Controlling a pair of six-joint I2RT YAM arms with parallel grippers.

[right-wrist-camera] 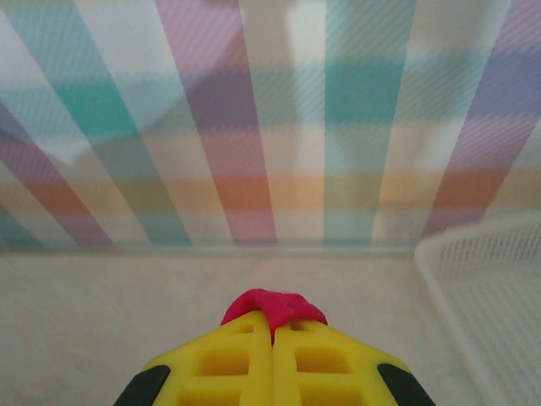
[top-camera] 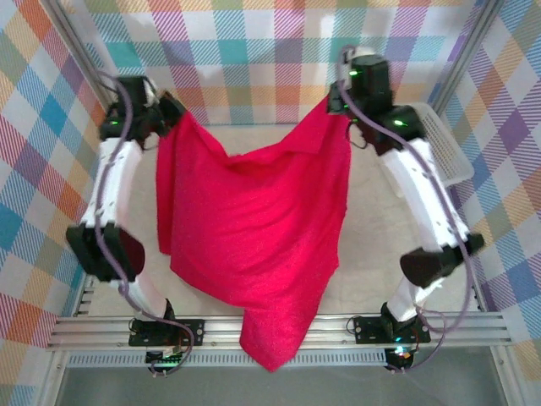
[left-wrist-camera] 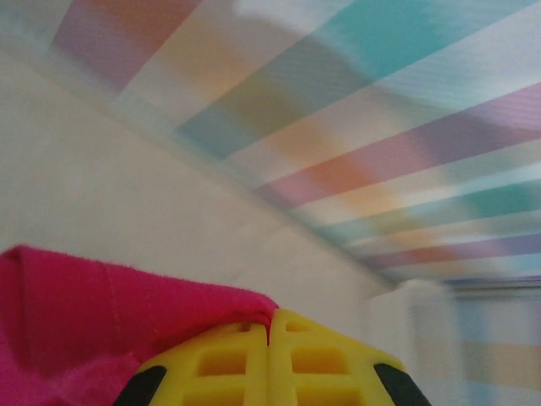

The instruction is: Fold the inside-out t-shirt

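Crimson cloth, soft and plain: shirt (top-camera: 254, 228). Held up above the table (top-camera: 372, 262) as a hanging sheet, pinched at its two upper corners.

Left gripper (top-camera: 166, 114): clamped tight on the shirt's left upper corner, toward the far-left corner of the table. In the left wrist view, yellow fingers (left-wrist-camera: 254, 338) pressed together, red fabric bunched against their left side.

Right gripper (top-camera: 340, 103): clamped tight on the right upper corner, near the far edge, just beside the white mesh basket (top-camera: 444, 148) at the far-right corner. In the right wrist view, a small red tuft poking out past the closed tips.

Top edge: slung between the two grips, sagging in a shallow V at mid-span, so not taut.

Long axis: from the far-side grips down toward the near edge, narrowing to a point seen over the near rail (top-camera: 101, 328), between the two arm bases. Touching the rail or hanging clear of it: cannot tell.

Lie from the grippers: below both and toward the near edge; left side hanging straighter, right side slanting inward.

Nearer arm: neither; one corner apiece, the right held higher.

Judged step: spreading ahead of the first fold. Judged need: grips drawn apart to take out the sag, then a lowering with the tail landing on the table, not off its near edge.
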